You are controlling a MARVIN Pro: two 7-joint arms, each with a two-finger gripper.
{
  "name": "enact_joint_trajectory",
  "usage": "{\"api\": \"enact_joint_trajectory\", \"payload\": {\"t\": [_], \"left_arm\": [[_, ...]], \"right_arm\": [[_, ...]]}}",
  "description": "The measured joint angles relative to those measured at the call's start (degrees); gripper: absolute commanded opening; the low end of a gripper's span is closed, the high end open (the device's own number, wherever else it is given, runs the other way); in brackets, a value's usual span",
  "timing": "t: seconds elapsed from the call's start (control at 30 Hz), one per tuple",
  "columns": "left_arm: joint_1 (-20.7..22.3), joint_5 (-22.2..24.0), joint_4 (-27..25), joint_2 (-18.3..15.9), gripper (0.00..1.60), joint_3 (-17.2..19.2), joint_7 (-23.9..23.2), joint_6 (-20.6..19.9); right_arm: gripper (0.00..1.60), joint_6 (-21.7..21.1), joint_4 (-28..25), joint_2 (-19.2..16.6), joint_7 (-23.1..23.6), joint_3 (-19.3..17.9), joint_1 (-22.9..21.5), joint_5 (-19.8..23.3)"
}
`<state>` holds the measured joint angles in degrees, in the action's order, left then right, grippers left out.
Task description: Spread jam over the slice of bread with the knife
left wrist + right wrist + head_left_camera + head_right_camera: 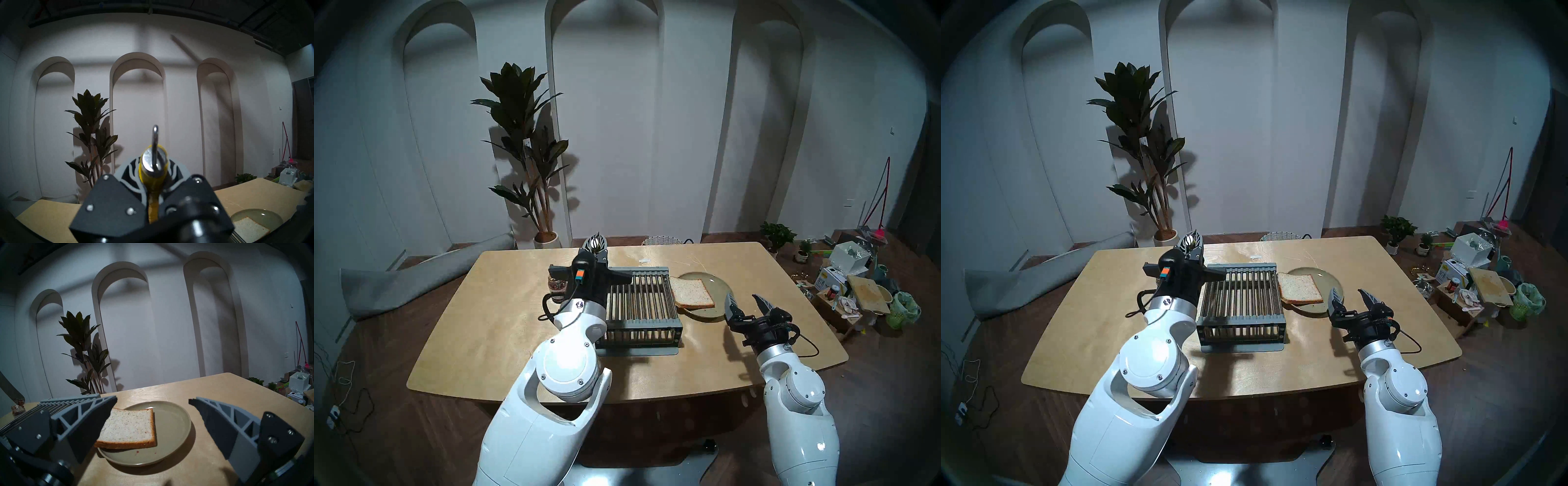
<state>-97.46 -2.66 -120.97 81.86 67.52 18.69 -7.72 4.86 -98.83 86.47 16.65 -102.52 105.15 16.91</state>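
My left gripper (595, 242) points forward, nearly level, over the table's left middle, shut on the knife's (150, 178) yellow handle, with the metal ring on top. In the right wrist view the knife's blade (11, 389) slants down with red jam (20, 402) on its tip, just above the small glass jar (17, 410). The jar (556, 288) stands left of the grey rack (639, 302). A bare slice of bread (692, 293) lies on the left half of the olive-green plate (717, 281). Near the plate's front right, my right gripper (742, 298) hangs open and holds nothing.
The rack sits mid-table between jar and plate. The wooden table (483, 322) has a wicker basket (661, 240) beyond its far edge. A potted plant (524, 152) stands behind; boxes and clutter (857, 288) cover the floor at right. A few red specks (137, 452) dot the plate.
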Motion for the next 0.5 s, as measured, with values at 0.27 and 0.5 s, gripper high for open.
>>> {"api": "enact_joint_trajectory", "payload": {"t": [0.27,0.5], "left_arm": [[2.7,2.5,-5.3,-1.3,0.00,2.5,-4.3,-8.7],[6.0,4.4,-5.3,-2.9,0.00,6.1,-9.3,-16.3]], "right_arm": [[1.60,0.0,0.6,-0.2,-1.4,-0.1,-1.5,-1.1],[1.60,-0.4,1.1,-0.4,-2.7,-0.2,-3.2,-1.7]]}}
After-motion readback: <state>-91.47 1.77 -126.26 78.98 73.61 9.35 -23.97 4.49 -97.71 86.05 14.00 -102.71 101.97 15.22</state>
